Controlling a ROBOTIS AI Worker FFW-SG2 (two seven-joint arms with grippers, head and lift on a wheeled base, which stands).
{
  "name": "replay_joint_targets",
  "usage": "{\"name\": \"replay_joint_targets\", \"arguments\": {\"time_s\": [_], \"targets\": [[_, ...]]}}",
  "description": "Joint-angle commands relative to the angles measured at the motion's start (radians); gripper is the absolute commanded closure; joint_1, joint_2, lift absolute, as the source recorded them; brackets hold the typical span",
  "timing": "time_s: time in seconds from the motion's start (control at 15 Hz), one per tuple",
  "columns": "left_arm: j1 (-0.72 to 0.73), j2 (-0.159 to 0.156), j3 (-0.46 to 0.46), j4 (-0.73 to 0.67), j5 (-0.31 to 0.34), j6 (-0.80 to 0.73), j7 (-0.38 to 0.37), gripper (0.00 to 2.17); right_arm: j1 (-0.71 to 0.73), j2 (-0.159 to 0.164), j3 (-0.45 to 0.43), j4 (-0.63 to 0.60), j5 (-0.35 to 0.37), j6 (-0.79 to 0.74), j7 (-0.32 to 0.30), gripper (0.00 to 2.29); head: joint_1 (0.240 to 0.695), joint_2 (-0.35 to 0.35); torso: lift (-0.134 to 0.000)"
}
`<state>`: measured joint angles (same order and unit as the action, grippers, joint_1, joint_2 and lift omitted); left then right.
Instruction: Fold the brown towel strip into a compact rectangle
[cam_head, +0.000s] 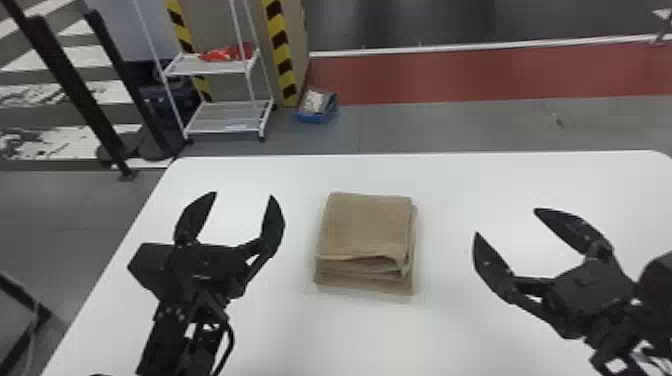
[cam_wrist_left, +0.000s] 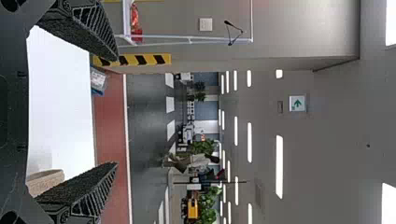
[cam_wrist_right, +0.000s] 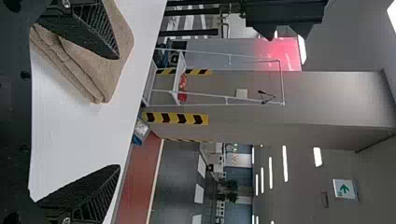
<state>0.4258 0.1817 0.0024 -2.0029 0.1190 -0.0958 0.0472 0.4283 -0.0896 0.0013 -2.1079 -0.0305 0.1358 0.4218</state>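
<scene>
White tabletop lies beneath the brown towel strip (a squarish stack of folds), the left gripper spread empty to its left, the right gripper spread empty to its right.

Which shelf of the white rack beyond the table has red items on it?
The upper shelf; the red items set it apart from the lower shelf, near the floor.

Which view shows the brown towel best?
The head view: the brown towel lies there whole, its layered near edge visible. The right wrist view shows much of it, partly behind the right tool; the left wrist view, a small part beyond the left tool.
</scene>
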Motion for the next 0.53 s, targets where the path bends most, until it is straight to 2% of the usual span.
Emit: {"name": "replay_joint_targets", "arguments": {"time_s": [0.0,0.47], "targets": [[0.015,0.001,0.011,-0.011,0.002,0.000,0.000,0.09,0.027,-0.002,-0.046,-0.020,-0.045,-0.008,-0.002,0.06,0.695,0.139,-0.123],[0.039,-0.001,0.042,-0.042,0.013,0.009,-0.001,0.09,0.055,-0.002,-0.093,-0.030,-0.103,-0.041,-0.054,0.07,0.695,0.099,-0.123]]}}
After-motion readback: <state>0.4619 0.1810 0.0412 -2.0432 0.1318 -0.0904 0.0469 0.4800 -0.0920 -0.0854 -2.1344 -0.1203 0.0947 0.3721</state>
